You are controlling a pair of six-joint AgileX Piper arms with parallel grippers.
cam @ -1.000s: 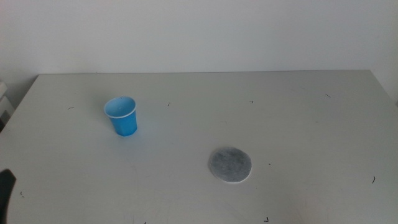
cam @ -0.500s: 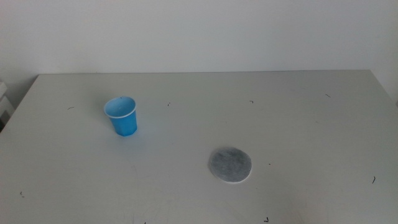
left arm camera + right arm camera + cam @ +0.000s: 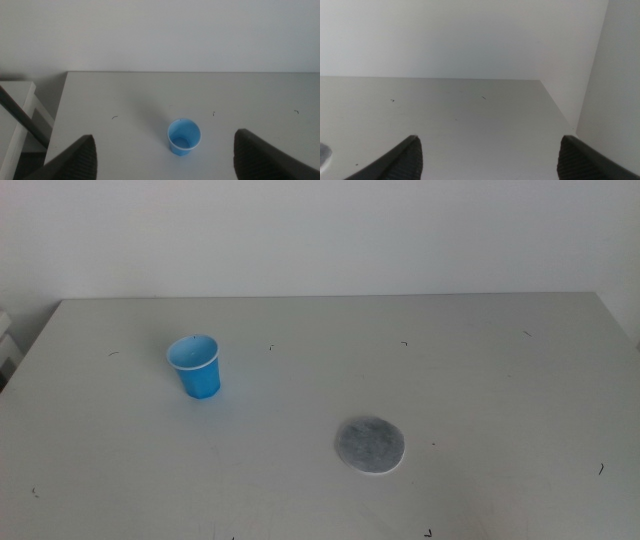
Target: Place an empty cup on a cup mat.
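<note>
The cup (image 3: pixel 197 368) stands upright on the left part of the desk (image 3: pixel 480 380), its mouth up and nothing showing inside it. The cup mat (image 3: pixel 370 445) lies flat nearer the camera and to the right, well apart from the cup, with bare desk between them.

A second ago a dark tip, most likely the left pincer, showed at the lower left edge of the middle view; half a second ago it was already gone, and neither arm appears there now. Cup and mat have not shifted at all. My reading is that the left arm has lifted or swung to line up on the cup, so the task is only at its approach.

In the left wrist view the left pincer (image 3: pixel 165 156) hangs above the desk with its jaws spread wide and nothing between them, the cup centred in the gap but well beyond the tips. The right pincer (image 3: pixel 492 156) waits over the right side of the desk, jaws equally wide and empty, the mat's pale edge just in sight at the border
</note>
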